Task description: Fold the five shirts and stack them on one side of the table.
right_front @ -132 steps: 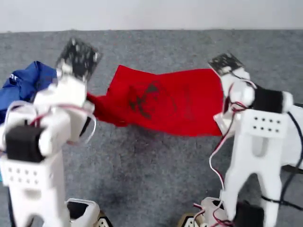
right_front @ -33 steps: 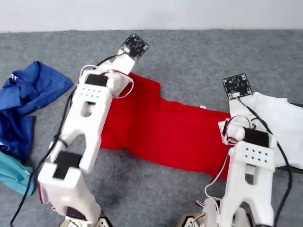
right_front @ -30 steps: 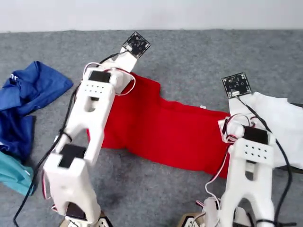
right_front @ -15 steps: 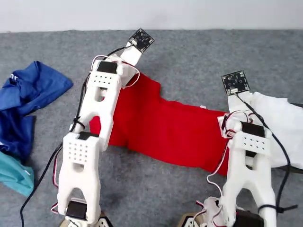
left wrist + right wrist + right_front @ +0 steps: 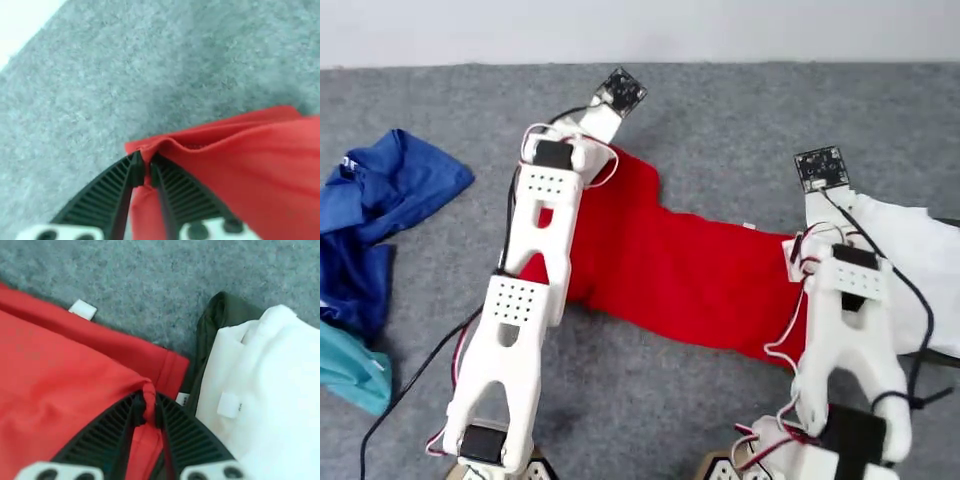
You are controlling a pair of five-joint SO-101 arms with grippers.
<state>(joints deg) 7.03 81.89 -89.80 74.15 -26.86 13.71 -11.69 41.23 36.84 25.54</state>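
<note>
While left tool (image 5: pixel 142 169) and right tool (image 5: pixel 146 401) clamp only thin red shirt (image 5: pixel 690 270) edges, uneven pull could slip one free.

We look down on a grey, felt-like desk (image 5: pixel 720 130) whose coarse, fuzzy nap spreads from the near edge to the far side. Along its far edge runs a plain white wall (image 5: pixel 640 30), evenly lit. The light is soft and diffuse, leaving only faint shadows on the desk.
</note>
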